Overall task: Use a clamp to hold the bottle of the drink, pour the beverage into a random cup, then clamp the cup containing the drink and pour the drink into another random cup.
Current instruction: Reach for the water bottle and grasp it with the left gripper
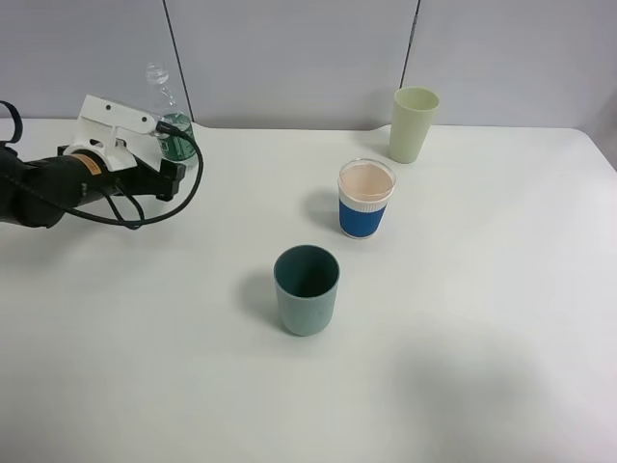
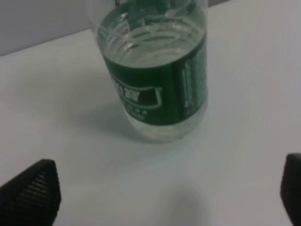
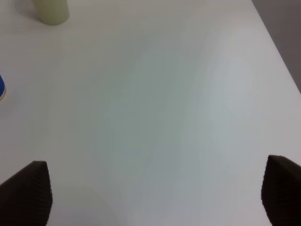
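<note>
Early stage: left gripper [image 2: 160, 193], jaws wide, is facing the ungripped bottle [image 2: 157, 89] standing at ten o'clock on the table [image 1: 482, 367]. The right gripper [image 3: 155, 193] is hanging wide and empty. Both pours are apparently remaining, blue-sleeved cup [image 1: 366, 198] first.

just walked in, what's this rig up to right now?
The left gripper is lined up on the small clear plastic bottle with a dark green label at the back left of the white table. Its jaws are open, with the bottle ahead of them and not gripped yet. The right gripper hangs open over the table, holding nothing. The white cup with a blue ribbed sleeve, the plain teal cup and the pale green cup stand upright, untouched.
</note>
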Robot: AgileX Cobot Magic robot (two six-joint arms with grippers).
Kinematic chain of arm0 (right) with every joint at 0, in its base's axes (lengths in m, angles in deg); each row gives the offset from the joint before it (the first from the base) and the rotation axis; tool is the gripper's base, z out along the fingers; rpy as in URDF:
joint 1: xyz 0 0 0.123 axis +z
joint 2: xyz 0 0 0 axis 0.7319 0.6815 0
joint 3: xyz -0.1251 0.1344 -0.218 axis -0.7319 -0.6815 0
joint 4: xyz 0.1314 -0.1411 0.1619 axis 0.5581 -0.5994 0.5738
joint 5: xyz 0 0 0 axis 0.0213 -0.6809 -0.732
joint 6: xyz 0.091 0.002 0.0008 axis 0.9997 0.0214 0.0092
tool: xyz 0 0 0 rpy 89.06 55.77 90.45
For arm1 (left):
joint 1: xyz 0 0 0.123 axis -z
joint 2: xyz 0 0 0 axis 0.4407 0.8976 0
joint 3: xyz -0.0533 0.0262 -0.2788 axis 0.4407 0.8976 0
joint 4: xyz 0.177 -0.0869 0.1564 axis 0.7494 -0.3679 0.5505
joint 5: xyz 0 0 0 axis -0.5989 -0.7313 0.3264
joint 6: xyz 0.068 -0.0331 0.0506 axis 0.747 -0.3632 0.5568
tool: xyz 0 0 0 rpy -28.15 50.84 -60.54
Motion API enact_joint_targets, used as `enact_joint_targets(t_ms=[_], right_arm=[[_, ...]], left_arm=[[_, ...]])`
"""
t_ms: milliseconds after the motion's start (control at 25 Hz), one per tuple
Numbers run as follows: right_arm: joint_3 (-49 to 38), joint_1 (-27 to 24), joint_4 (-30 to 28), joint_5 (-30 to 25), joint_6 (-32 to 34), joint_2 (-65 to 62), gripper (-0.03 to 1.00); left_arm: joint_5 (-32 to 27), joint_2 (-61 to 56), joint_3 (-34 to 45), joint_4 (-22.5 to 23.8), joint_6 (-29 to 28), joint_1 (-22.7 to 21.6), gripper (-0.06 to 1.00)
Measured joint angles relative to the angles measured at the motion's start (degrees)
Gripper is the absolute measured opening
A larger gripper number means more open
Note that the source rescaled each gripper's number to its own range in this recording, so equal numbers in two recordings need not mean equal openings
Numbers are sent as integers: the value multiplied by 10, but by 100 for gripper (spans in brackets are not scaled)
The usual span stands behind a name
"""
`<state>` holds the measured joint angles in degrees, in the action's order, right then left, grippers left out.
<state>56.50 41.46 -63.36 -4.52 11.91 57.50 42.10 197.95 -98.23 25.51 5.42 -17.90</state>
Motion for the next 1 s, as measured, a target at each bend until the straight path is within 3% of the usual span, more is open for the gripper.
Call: enact_joint_targets(t_ms=[680, 1000], right_arm=[[0, 0, 0, 0, 0, 0, 70], [0, 0, 0, 0, 0, 0, 70]], left_arm=[[134, 85, -60, -21, -46, 0, 87], [148, 114, -101, -6, -67, 0, 87]])
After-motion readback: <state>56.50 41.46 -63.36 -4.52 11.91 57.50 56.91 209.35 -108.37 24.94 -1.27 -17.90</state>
